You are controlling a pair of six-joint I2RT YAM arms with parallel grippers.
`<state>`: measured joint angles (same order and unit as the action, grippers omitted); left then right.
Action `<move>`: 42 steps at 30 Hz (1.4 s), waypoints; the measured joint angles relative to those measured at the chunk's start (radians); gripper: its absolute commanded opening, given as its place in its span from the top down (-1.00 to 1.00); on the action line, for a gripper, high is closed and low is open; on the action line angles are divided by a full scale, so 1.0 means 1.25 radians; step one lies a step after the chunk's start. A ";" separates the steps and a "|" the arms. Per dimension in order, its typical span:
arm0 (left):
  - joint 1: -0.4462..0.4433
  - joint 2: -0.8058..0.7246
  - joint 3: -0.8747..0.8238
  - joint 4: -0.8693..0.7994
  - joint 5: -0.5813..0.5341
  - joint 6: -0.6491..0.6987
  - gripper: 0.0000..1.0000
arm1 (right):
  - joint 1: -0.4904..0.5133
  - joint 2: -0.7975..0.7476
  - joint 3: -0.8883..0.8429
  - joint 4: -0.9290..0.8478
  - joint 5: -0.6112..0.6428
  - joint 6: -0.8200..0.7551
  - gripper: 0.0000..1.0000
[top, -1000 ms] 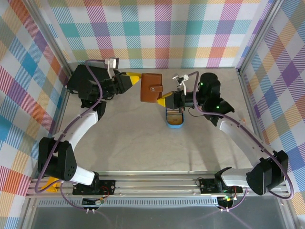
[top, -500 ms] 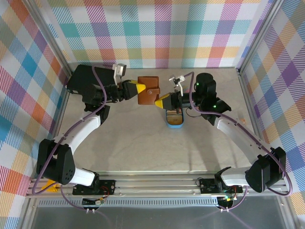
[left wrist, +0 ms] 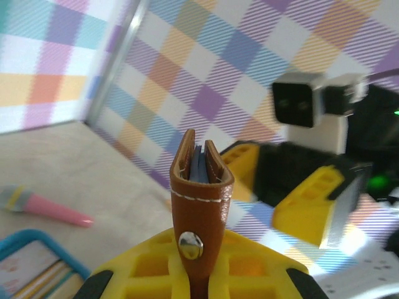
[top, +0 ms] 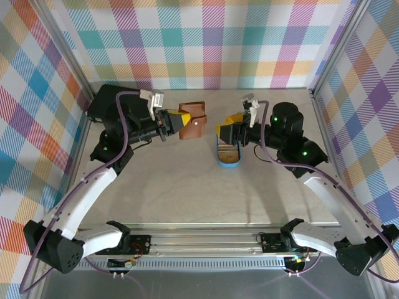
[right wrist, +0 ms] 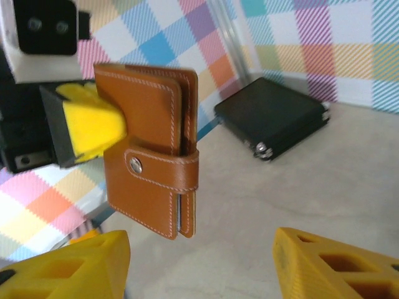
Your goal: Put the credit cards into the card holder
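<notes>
Handover: the left fingers (top: 177, 117) clamped the snapped-shut holder (right wrist: 149, 149) above the bench (top: 187, 187) as the right fingers (top: 225, 132) spread wide and backed off. The cards (top: 228, 151) lay in the tray (top: 227, 165) beneath the right fingers. Opening the holder probably came next.

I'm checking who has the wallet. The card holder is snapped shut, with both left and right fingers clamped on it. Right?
Not quite. Only the left fingers are shut on the snapped card holder. The right wrist view shows the right fingers open and apart from it.
</notes>
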<state>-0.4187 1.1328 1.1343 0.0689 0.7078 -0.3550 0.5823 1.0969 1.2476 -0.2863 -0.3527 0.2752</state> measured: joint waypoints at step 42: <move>-0.014 0.020 -0.037 -0.139 -0.182 0.046 1.00 | 0.201 0.365 0.315 -0.222 0.279 0.078 0.17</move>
<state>-0.4358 1.1584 1.0885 -0.1043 0.4808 -0.2970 0.8337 1.5532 1.6417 -0.5640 -0.0040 0.3729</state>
